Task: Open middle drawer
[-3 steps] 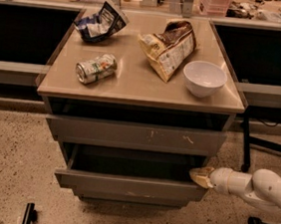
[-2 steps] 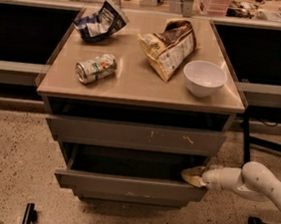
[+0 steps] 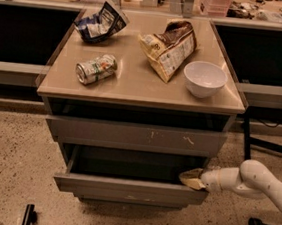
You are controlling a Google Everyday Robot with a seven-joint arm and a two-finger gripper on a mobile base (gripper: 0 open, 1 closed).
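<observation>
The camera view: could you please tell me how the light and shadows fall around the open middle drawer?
Camera view: warm light from above leaves the tabletop bright; the middle drawer is pulled out, its inside in deep shadow; the gripper, at the drawer's right front corner, catches light and shows pale.
</observation>
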